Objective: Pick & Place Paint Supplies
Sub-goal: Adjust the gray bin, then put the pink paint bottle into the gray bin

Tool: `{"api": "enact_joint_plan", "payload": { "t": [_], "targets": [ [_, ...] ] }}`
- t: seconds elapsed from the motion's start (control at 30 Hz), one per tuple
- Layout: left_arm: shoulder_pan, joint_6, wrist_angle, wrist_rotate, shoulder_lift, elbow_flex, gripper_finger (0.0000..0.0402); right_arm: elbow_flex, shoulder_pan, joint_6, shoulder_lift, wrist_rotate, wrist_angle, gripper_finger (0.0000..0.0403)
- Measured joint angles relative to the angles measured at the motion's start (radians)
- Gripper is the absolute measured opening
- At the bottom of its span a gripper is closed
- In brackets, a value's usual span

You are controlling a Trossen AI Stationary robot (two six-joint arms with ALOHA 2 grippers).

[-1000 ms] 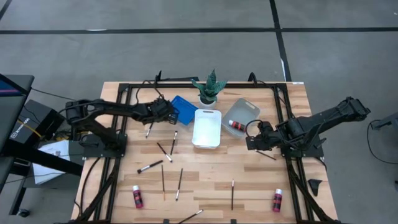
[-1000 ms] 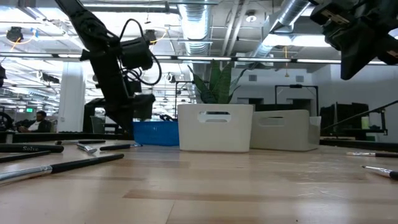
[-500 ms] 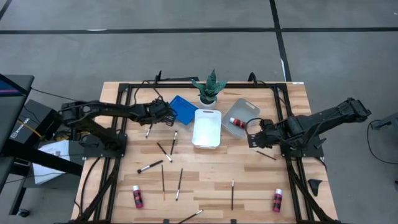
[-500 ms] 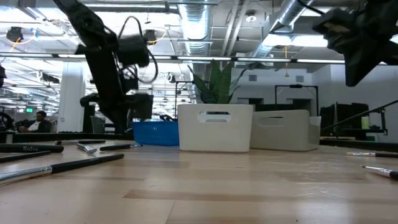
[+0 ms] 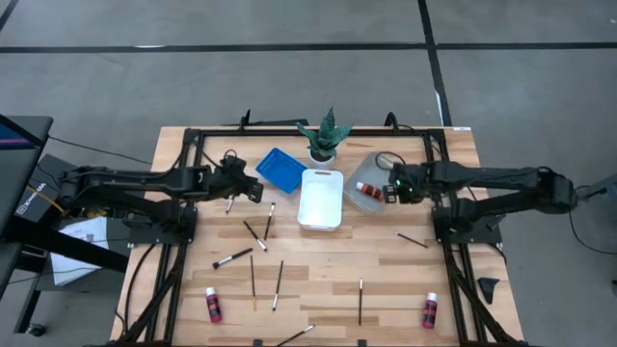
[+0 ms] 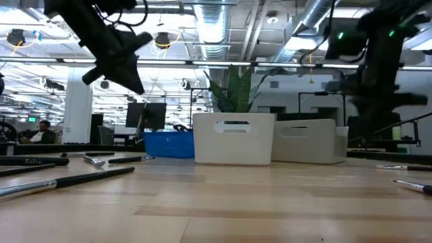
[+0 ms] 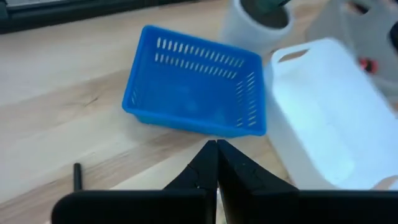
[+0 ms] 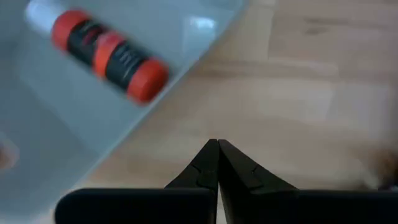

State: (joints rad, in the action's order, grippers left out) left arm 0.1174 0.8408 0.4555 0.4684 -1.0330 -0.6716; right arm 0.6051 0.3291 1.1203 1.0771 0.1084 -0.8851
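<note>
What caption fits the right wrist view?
Shut right gripper above wooden table, beside grey plastic tray holding red paint bottle.

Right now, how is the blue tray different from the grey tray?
The blue tray has walls full of little slots, while the grey tray has smooth plain walls. The blue tray holds nothing, but the grey tray has a red paint bottle lying inside. The blue tray sits nearer the left gripper, the grey one by the right gripper. Both rest on the table beside the white tray.
</note>
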Motion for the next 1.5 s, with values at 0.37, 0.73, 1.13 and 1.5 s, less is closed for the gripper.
{"api": "enact_joint_plan", "payload": {
  "t": [0.37, 0.73, 1.13, 1.5],
  "targets": [
    [-0.072, 0.058, -0.007, 0.025, 0.019, 0.0, 0.0, -0.02, 0.213, -0.174, 0.188, -0.034, 0.23, 0.0],
    [-0.131, 0.046, -0.007, 0.045, 0.019, 0.0, 0.0, -0.019, 0.169, -0.128, 0.102, -0.033, 0.116, 0.0],
    [-0.189, -0.053, -0.044, -0.066, 0.053, 0.0, 0.0, 0.032, -0.454, 0.431, -0.206, -0.135, 0.005, 0.0],
    [-0.183, -0.103, -0.119, -0.056, 0.06, 0.0, 0.0, 0.107, -0.945, 1.065, 0.055, -0.133, 0.029, 0.0004]
  ]
}}
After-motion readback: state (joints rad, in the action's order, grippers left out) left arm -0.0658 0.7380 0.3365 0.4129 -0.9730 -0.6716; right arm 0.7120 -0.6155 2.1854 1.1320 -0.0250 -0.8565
